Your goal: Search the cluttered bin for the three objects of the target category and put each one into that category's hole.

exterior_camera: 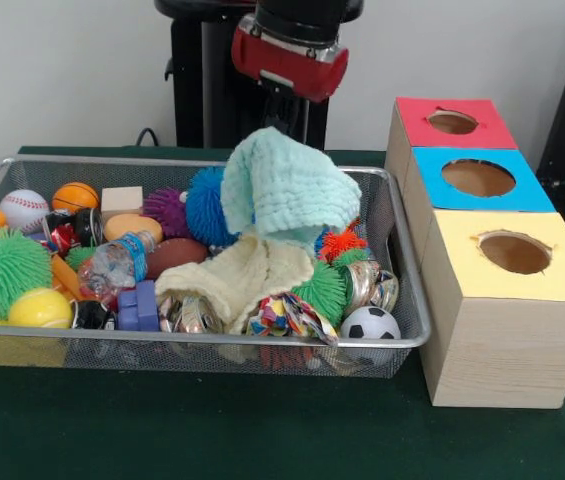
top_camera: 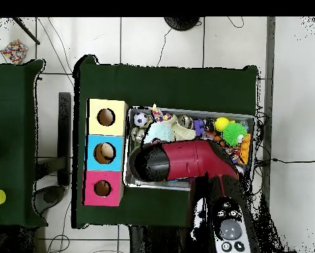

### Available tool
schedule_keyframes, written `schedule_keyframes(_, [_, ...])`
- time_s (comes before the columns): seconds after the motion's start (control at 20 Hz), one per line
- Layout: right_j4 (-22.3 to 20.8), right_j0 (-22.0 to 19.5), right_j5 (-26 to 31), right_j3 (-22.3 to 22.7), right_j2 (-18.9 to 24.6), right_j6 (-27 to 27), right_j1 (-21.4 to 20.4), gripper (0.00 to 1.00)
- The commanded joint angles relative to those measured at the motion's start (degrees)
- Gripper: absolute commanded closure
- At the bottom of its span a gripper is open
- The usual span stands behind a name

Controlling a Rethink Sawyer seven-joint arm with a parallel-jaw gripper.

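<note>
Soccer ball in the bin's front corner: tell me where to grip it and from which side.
Take the soccer ball from straight above, across its widest part. It sits exposed at the mesh bin's corner near the boxes; the walls block sideways approaches, while its top is uncovered.

The arm (top_camera: 186,160) is a glossy red shell with black, rounded ends. At lower right of the overhead frame its black base (top_camera: 229,227) carries grey round buttons.
</note>
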Motion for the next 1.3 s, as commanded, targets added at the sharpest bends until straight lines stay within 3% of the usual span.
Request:
schedule_keyframes(0.05, [3.1,-2.6,13.2,2.7,5.6,-12.3,-4.9,1.00])
schedule_keyframes(0.4, [5.2,-4.7,21.8,4.3,5.5,-16.9,-14.0,1.00])
schedule_keyframes(0.9, [5.8,-8.5,30.7,5.6,4.5,-22.1,-23.2,1.00])
schedule_keyframes(1.15, [5.9,-10.2,28.3,8.8,4.3,-22.5,-24.2,1.00])
schedule_keyframes(1.3, [3.4,-10.6,27.8,6.9,5.1,-22.9,-22.9,1.00])
